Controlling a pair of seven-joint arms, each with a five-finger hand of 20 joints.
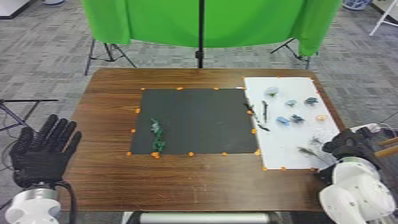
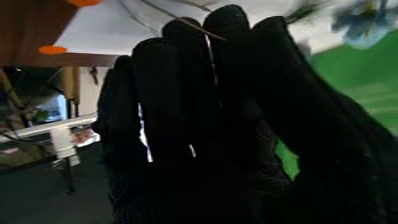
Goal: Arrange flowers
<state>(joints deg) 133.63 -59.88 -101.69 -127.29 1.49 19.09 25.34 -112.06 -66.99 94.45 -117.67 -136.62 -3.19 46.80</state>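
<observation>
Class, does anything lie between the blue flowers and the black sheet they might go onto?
Yes. In the head view, dark twigs lie toward the left of the white sheet, between most blue flowers and the black sheet. A flower lifted over them should probably pass.

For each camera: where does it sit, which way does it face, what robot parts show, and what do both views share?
Head view: on the head, facing forward and down at the wooden table; left hand and right hand show, with their arms.
Right wrist view: on the right wrist, looking along that hand's fingers toward the white sheet.
Shared: right hand, wooden table, white sheet, blue flowers, green cloth.
</observation>
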